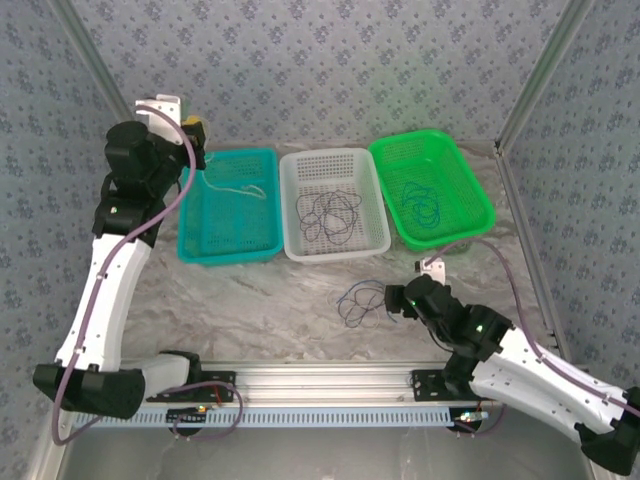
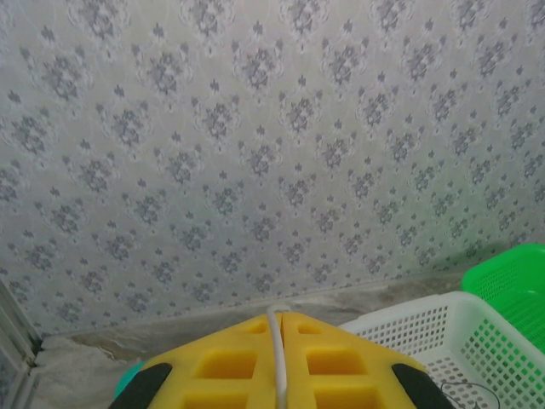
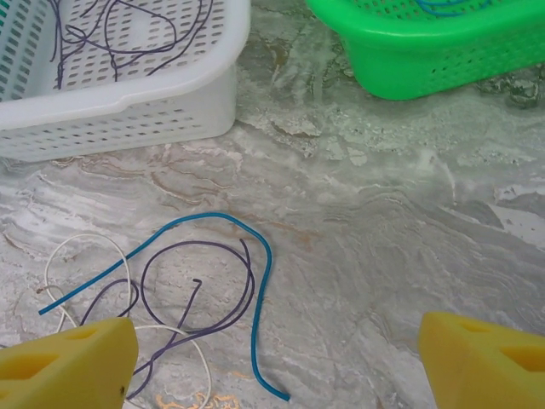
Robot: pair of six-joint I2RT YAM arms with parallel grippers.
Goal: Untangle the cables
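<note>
While the left hand (image 2: 277,322) was clamped on a white cable (image 2: 274,345), the limp, light cables (image 3: 197,283) lay tangled on the surface (image 3: 383,213), lower left in the right wrist view, before the wide-open, empty right hand (image 3: 277,331), likely best pinched at a loose end.

Far side, one row: left basket (image 1: 228,258), middle basket (image 1: 335,252), right basket (image 1: 465,178). On the table (image 1: 260,300) before the middle one lie cables (image 1: 358,300), just left of my right claw (image 3: 277,362).

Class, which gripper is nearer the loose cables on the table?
Right. The right gripper sits beside the loose cables; the left gripper is far off by the teal basket, pinching a white cable.
</note>
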